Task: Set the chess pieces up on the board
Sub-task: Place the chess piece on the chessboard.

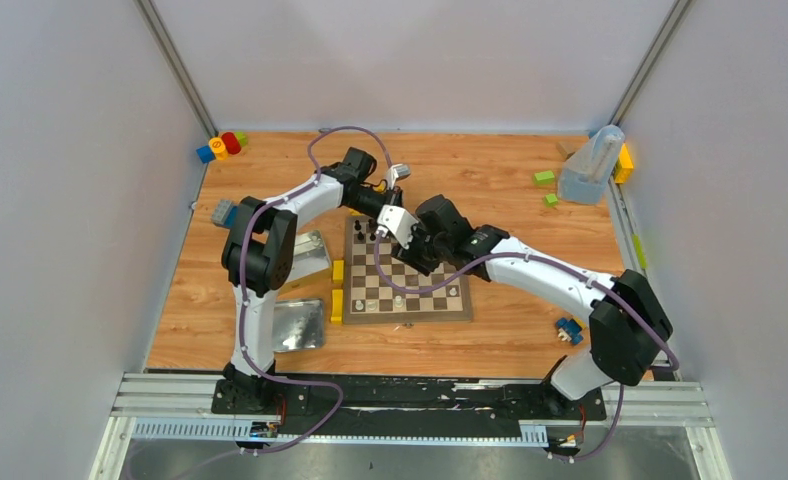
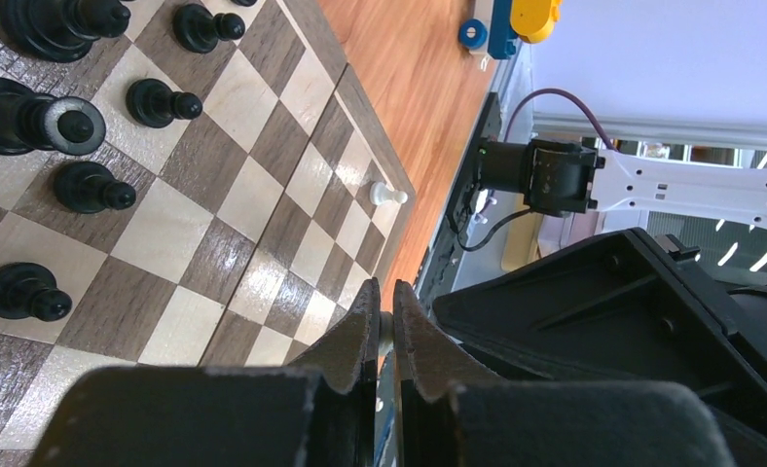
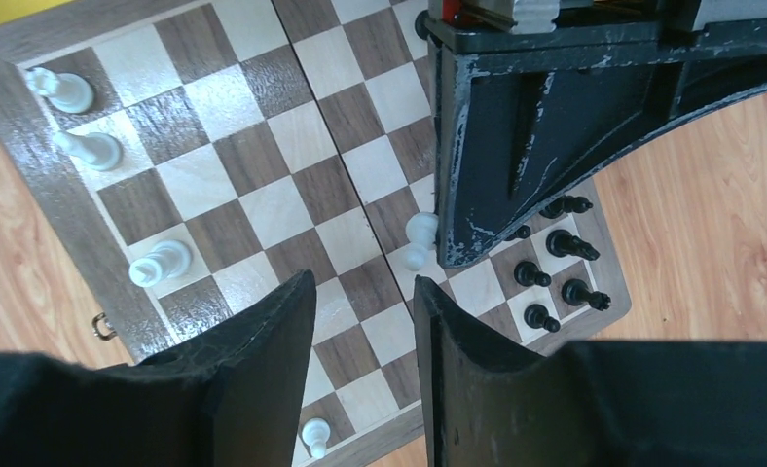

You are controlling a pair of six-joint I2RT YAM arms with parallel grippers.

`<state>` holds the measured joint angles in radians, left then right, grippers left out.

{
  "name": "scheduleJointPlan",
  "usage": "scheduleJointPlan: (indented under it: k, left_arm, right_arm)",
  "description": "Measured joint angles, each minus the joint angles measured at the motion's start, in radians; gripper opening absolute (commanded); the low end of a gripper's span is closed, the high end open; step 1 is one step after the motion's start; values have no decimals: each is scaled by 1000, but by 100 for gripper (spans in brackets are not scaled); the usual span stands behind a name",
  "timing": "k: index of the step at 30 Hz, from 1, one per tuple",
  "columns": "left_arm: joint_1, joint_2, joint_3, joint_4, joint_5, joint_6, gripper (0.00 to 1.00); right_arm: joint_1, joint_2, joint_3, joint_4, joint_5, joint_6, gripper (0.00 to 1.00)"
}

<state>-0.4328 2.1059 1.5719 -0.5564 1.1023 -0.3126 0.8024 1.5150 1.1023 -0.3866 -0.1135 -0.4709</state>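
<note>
Black-fingered, the left gripper [image 2: 384, 297] is pinched on a white pawn [image 3: 419, 238] over mid-board, while the right gripper [image 3: 365, 316] hangs spread and empty. Several black pieces [image 2: 88, 185] crowd the upper left of the left wrist view. Four white pieces [image 3: 156, 263] line the board [image 3: 273, 209] edge. I judge it past halfway, with most whites unplaced.

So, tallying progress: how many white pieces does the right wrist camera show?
5 white pieces: three stand along the board's border, one at the picture's bottom, one in the left gripper. Others may be hidden.
</note>
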Motion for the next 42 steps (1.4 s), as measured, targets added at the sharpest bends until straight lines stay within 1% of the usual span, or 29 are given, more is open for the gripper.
scheduleJointPlan:
  k: [5, 11, 19, 28, 37, 42]
  left_arm:
    - [-3, 0, -9, 1, 0, 0, 3]
    - [-5, 0, -14, 6, 0, -1, 3]
    - [-5, 0, -16, 14, 7, -1, 3]
    - [-5, 0, -27, 18, 15, -4, 3]
    - [-5, 0, -39, 35, 15, -8, 3]
    - [-5, 0, -42, 42, 15, -17, 3]
  right_arm:
    - [9, 19, 0, 9, 57, -10, 37]
    - [9, 24, 4, 19, 85, -14, 34]
    - [19, 43, 17, 33, 95, -21, 32]
    - [28, 56, 19, 34, 102, -22, 24]
    - [29, 69, 32, 32, 131, -22, 19]
    - [29, 71, 32, 33, 135, -22, 15]
